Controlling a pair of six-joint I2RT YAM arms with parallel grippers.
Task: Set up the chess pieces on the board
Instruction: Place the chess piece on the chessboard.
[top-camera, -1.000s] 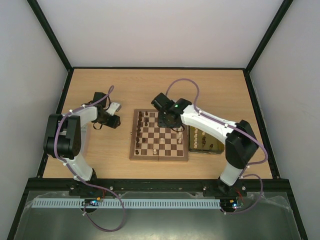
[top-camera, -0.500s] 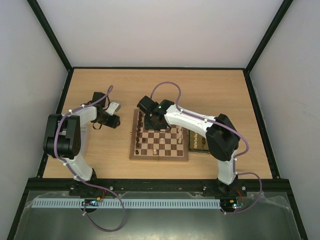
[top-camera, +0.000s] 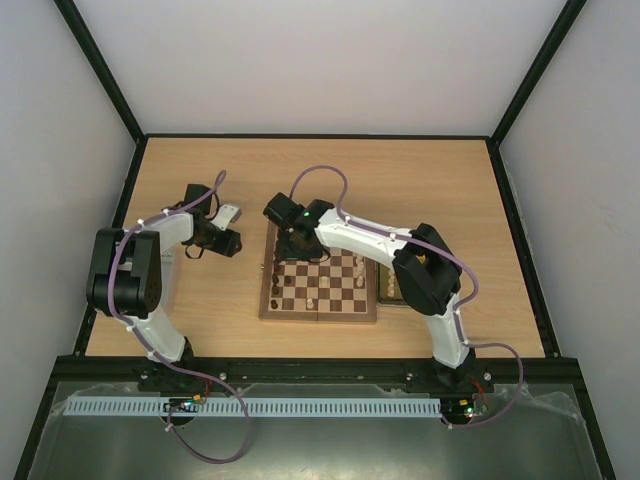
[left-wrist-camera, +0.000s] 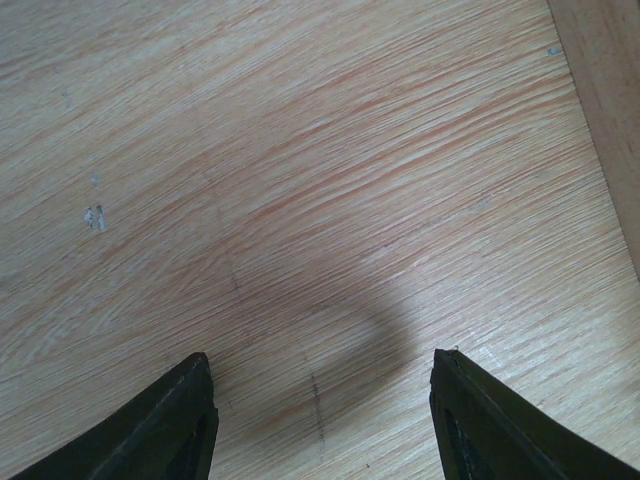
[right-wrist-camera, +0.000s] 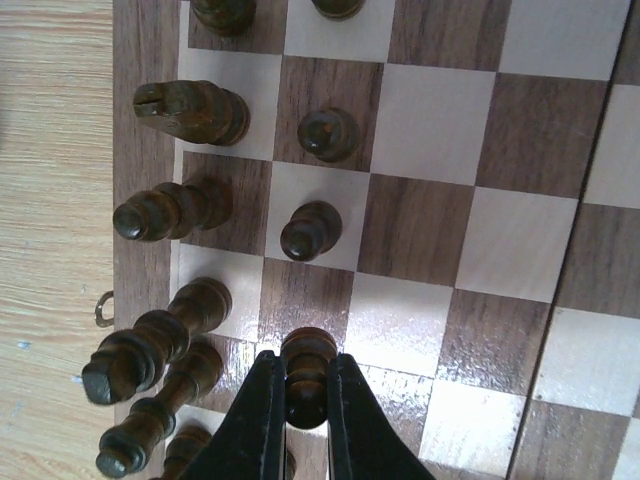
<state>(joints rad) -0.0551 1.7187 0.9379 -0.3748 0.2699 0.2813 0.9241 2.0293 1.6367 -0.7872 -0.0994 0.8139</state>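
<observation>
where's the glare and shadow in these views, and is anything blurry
Left wrist view: sharp wood grain, a soft shadow on the table between the left tool's tips. Right wrist view: pale sheen on the board beside the dark pawn clamped in the right tool. Top external view: evenly lit, chess pieces too small to make out.

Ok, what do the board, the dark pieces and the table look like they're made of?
Board: wood, light and dark squares with visible grain, slight sheen.
Dark pieces: probably turned wood, stained brown and glossy, with highlights.
Table: pale wood or wood-look laminate; streaky grain, matte.
</observation>
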